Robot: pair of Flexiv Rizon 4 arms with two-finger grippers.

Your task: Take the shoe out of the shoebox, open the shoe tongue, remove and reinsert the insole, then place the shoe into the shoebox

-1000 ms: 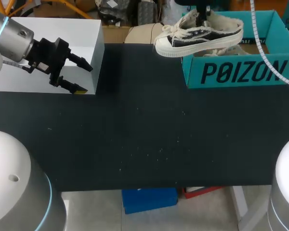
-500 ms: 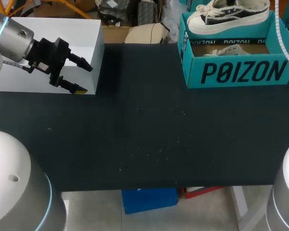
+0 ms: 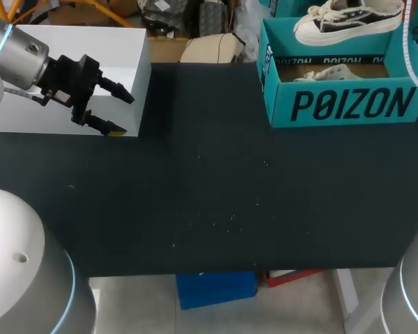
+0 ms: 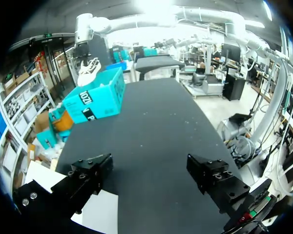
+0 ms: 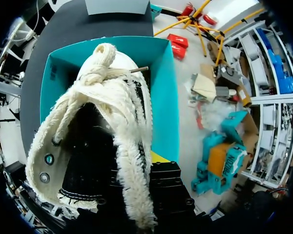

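Shoe (image 3: 348, 17) clamped in right pincer (image 5: 141, 165) above shoebox (image 3: 348, 104) far rim | left pincer (image 3: 122, 113) apart, over white box (image 3: 111, 49) edge

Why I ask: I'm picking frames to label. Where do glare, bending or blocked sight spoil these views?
Head view: even light, no glare on the table, its edges straight. Left wrist view: ceiling lights flare to white, and the fisheye bends the table's sides and tips the shoebox. Right wrist view: the shoe fills most of the picture, hiding much of the shoebox.

One shoe (image 3: 348, 17) clearly seen; one teal shoebox (image 3: 348, 104); one white box (image 3: 70, 49); one table (image 3: 209, 195)
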